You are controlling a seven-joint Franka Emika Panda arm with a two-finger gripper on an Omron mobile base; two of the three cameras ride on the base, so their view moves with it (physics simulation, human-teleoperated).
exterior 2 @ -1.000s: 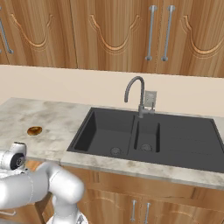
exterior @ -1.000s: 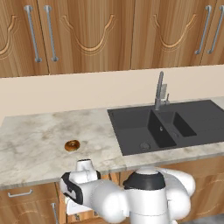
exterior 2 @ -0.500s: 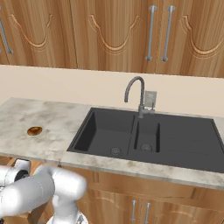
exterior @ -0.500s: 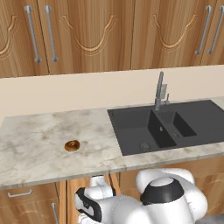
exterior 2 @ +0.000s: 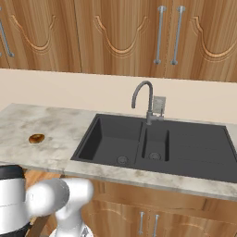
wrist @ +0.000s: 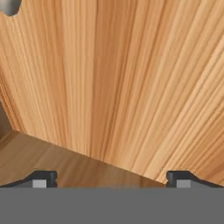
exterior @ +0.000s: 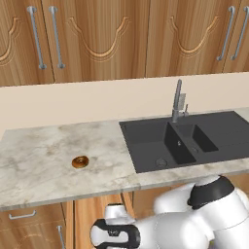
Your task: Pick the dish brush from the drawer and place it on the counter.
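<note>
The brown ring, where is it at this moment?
The brown ring lies on the counter, left of the black sink and well apart from it. In the right base view it sits near the counter's left edge.

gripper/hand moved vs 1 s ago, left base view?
Yes. The hand has shifted slightly right: a second ago it was already low, below the counter edge; now it hangs at about the same height, in front of the cabinet wood.

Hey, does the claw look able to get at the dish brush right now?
Probably not yet. The claw is open, close to plain wood grain below the counter, with no dish brush before it, so it has nothing to close on.
</note>
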